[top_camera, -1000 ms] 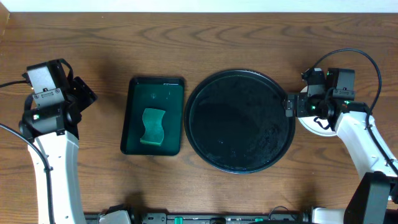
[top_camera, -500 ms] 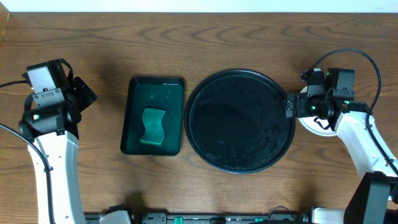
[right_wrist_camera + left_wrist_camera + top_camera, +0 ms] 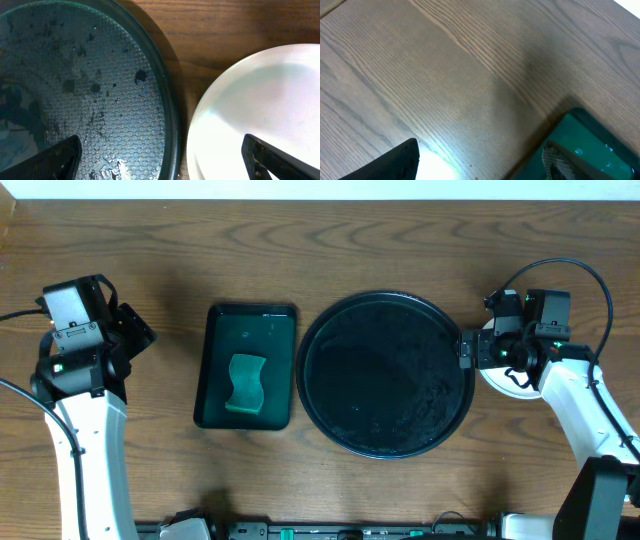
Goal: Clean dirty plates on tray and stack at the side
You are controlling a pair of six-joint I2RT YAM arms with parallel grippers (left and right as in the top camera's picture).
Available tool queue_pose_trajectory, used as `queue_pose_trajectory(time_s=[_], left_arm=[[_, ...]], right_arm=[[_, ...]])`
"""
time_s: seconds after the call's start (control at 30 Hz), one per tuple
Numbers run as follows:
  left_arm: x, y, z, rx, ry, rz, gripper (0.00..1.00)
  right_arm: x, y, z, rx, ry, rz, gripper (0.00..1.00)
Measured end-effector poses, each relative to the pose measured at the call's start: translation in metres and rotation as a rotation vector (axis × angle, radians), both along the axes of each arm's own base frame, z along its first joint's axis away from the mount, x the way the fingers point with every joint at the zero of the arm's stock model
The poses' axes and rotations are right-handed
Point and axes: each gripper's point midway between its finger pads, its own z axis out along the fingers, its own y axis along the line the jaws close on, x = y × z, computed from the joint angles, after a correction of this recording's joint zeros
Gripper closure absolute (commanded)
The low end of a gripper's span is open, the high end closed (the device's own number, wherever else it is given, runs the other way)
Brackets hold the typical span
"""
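A wooden table (image 3: 320,250) bears the black tray (image 3: 386,374). Left of it sits a green tray (image 3: 222,340) holding a sponge (image 3: 245,384). Just off its right rim lie the plates (image 3: 260,110), white uppermost, under the wide-spread, empty right gripper (image 3: 160,142). Far to its left, the left gripper (image 3: 135,335) hangs wide, empty.

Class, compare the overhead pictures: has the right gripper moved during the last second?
No. The right gripper sits where it was, at the tray's right rim, above the plate.
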Motion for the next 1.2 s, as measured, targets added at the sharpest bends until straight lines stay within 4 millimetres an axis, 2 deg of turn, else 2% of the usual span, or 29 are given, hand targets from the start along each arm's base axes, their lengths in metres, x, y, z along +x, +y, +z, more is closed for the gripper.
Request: queue_pose_trajectory(time_s=[0.57,0.67,0.77,0.87,1.03,1.2], left_arm=[[0.000,0.000,0.000,0.000,0.000,0.000,0.21],[0.000,0.000,0.000,0.000,0.000,0.000,0.21],[0.000,0.000,0.000,0.000,0.000,0.000,0.21],[0.000,0.000,0.000,0.000,0.000,0.000,0.21],[0.000,0.000,0.000,0.000,0.000,0.000,0.21],[0.000,0.000,0.000,0.000,0.000,0.000,0.21]], right_arm=[[0.000,0.000,0.000,0.000,-0.001,0.000,0.01],[0.000,0.000,0.005,-0.002,-0.015,-0.001,0.01],[0.001,0.000,0.020,-0.006,-0.058,0.000,0.01],[0.002,0.000,0.044,-0.013,-0.126,-0.001,0.01],[-0.003,0.000,0.092,-0.026,-0.267,-0.001,0.01],[-0.017,0.001,0.146,-0.040,-0.428,-0.001,0.01]])
